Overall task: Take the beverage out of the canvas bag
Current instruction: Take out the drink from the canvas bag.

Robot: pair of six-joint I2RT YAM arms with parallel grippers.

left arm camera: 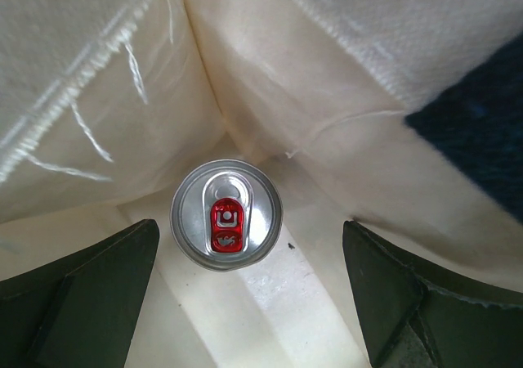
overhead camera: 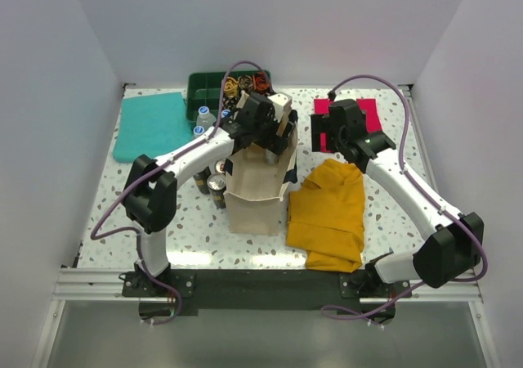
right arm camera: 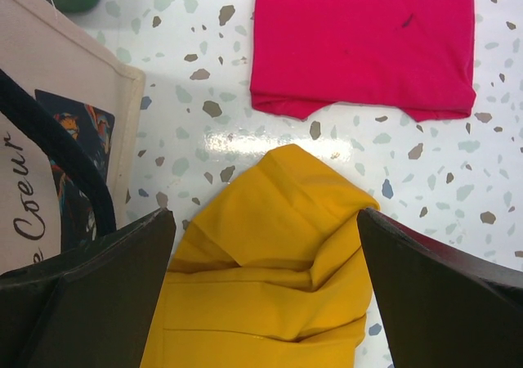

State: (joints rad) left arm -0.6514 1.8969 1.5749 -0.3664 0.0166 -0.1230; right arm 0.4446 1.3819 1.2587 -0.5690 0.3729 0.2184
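beverage can (left arm camera: 226,214) stands upright on the floor of the canvas bag (left arm camera: 270,82), seen end-on with its red pull tab. it sits ahead of the left gripper (left arm camera: 250,253), between the two spread fingers and a little nearer the left one (neither finger touches it). cream fabric walls rise all around those open jaws, with a navy patch past the right finger. the right gripper (right arm camera: 265,221) hangs outside the bag, jaws wide apart and holding nothing. the mustard-yellow cloth (right arm camera: 270,294) lies under the gap between its fingers. the pink cloth (right arm camera: 364,41) lies ahead of them on the speckled table (right arm camera: 204,82), and the bag's printed side is just beyond the left finger.
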